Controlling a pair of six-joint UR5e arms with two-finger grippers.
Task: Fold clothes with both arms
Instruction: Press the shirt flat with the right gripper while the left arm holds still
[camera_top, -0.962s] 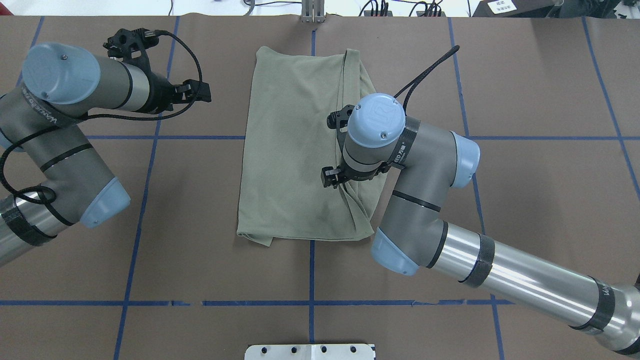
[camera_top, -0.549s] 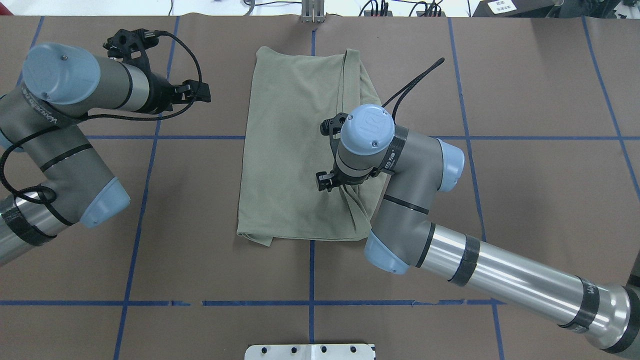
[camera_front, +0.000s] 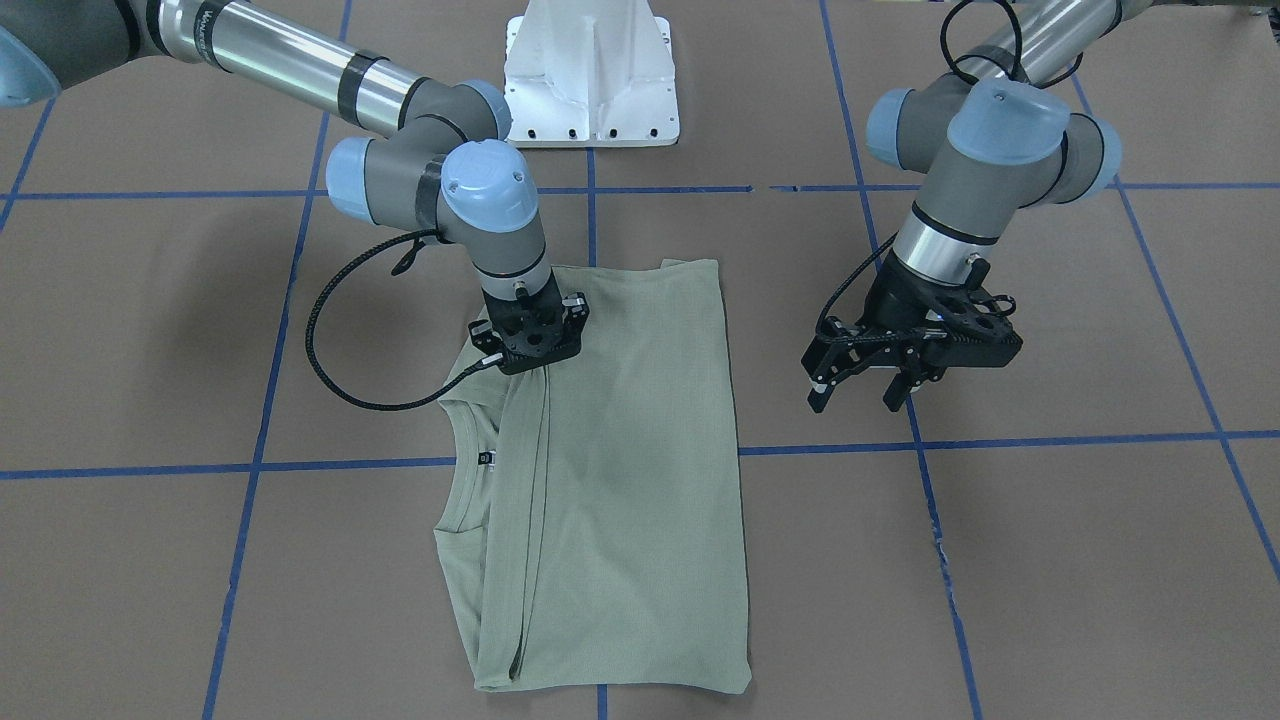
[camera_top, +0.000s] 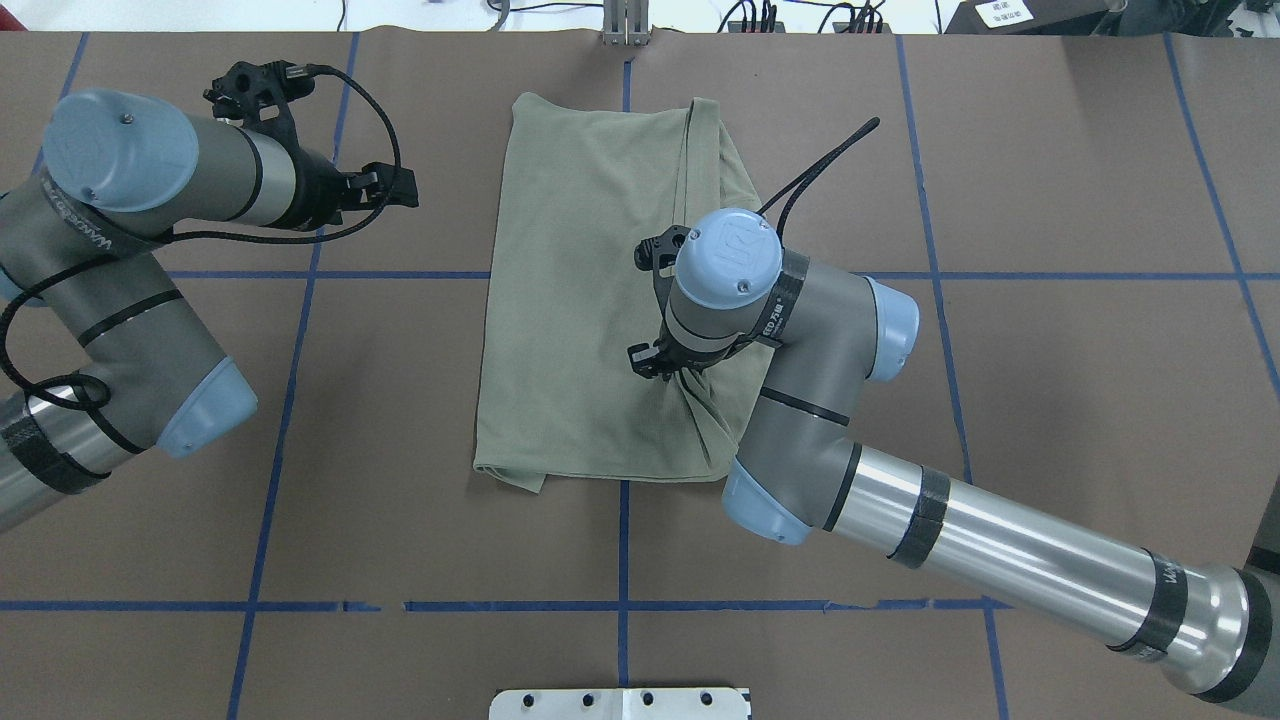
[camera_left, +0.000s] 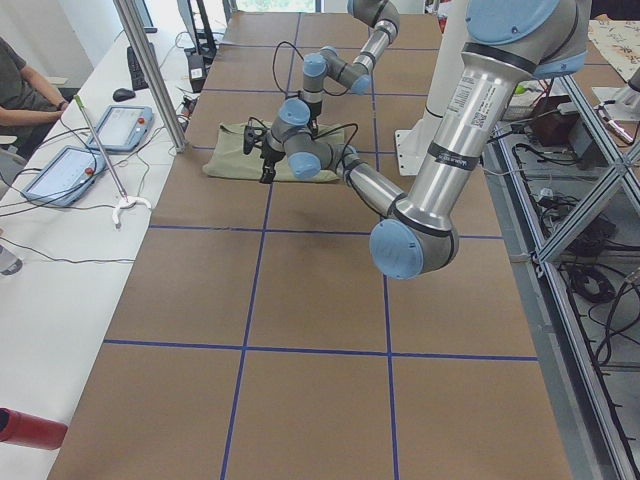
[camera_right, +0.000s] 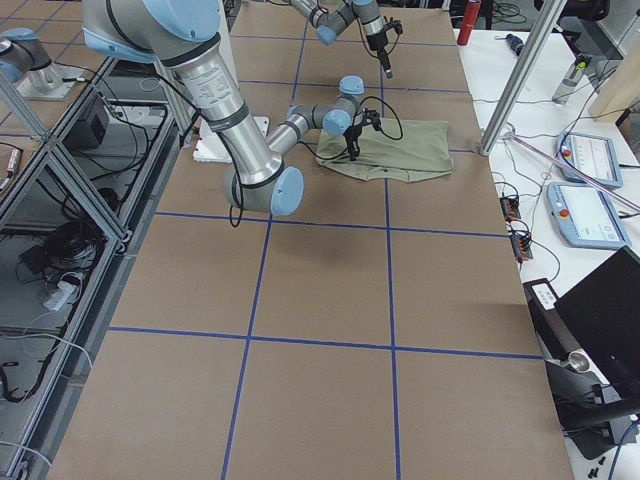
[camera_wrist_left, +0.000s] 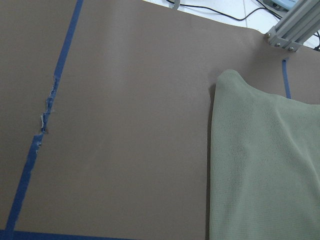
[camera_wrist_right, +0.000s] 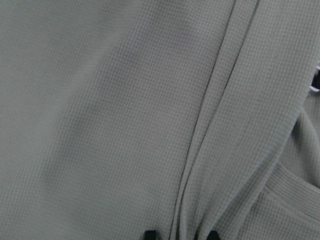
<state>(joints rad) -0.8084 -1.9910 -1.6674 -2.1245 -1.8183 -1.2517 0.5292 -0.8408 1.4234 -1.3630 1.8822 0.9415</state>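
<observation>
**Inspector:** Front-facing view. Where is the garment?

**Technician:** The shirt (camera_front: 640, 480) lies flat on the tabletop (camera_front: 1050, 560), folded lengthwise into one long panel. The pedestal base (camera_front: 590, 80) stands beyond the shirt's short edge nearest the robot. The ribbed neck, with its neck label (camera_front: 485, 459), shows along the shirt's long edge on the right gripper's side.

**Inspector:** And the grippers?

**Technician:** The right gripper (camera_front: 525, 362) points straight down onto the shirt, at the fold line. The left gripper (camera_front: 856, 398) hangs beside the shirt's opposite long edge, apart from the cloth, with its fingers spread.

**Inspector:** Overhead view.

**Technician:** The right gripper (camera_top: 660, 365) sits on the shirt (camera_top: 580, 300), and creases in the cloth run together beneath it. The left gripper (camera_top: 395, 187) is off the shirt's long edge and is not touching the cloth.

**Inspector:** Side views.

**Technician:** Both show the shirt (camera_left: 228, 160) (camera_right: 420, 160) as a low, flat panel. Finger state cannot be read in either view.

**Inspector:** Wrist views.

**Technician:** The left wrist view shows one corner and one edge of the shirt (camera_wrist_left: 265, 170), with bare tabletop and blue tape (camera_wrist_left: 47, 110) beside it. In the right wrist view the shirt fills the frame. Two black fingers (camera_wrist_right: 150, 234) at the bottom edge are closing around a raised ridge of the shirt.
</observation>
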